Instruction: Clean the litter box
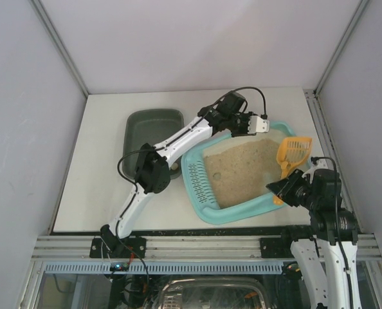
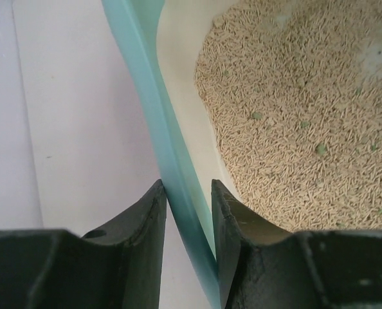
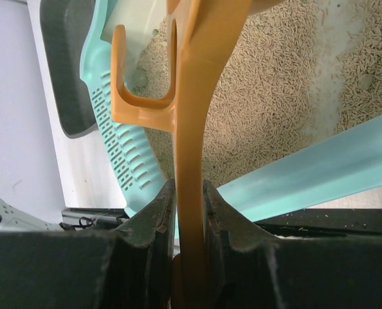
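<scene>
The light-teal litter box point(image 1: 242, 212) lies at an angle on the table, holding beige litter point(image 1: 242, 170) and a perforated strip point(image 1: 200, 180) at its left end. My left gripper point(image 1: 250, 131) is at the box's far rim. In the left wrist view its jaws point(image 2: 188, 187) stand either side of the teal rim point(image 2: 152, 103), and both fingers touch it. My right gripper point(image 1: 282, 190) is shut on the handle of an orange slotted scoop point(image 1: 294, 151) at the box's right side. In the right wrist view the scoop's handle point(image 3: 191, 129) is pinched between the fingers point(image 3: 190, 187), above the litter point(image 3: 274, 96).
A smaller dark grey-green tub point(image 1: 154, 129) stands left of the litter box, against its left end. The left arm reaches across between the two. White walls enclose the table at the back and sides. A metal rail runs along the near edge.
</scene>
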Tool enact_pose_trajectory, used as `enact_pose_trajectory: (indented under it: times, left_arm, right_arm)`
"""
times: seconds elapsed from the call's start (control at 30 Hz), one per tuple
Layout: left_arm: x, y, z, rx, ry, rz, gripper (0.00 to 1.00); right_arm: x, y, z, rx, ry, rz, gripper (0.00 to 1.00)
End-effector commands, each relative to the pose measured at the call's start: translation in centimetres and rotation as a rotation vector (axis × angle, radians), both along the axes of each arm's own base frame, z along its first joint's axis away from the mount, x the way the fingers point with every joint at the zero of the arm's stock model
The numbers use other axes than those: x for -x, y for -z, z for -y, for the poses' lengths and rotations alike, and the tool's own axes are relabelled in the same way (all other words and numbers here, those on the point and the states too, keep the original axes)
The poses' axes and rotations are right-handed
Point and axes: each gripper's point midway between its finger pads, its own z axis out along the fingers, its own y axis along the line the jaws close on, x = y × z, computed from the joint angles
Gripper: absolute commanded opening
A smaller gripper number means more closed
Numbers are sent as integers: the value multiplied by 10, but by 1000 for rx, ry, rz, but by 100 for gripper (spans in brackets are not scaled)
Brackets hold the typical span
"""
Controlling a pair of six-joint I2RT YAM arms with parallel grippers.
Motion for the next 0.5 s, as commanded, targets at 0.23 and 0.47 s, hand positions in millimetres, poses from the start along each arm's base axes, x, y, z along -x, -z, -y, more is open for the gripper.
enact_pose_trajectory:
  times: [0.23,0.47]
  left_arm:
    - [-52,-116,44,469,30,256,0]
    - [-100,-149,35,680,-85,425,8]
  right_arm:
    - [-28,-11,-8,5,-70,-14,0]
    - [-45,-18,-11,3,-99,-16,0]
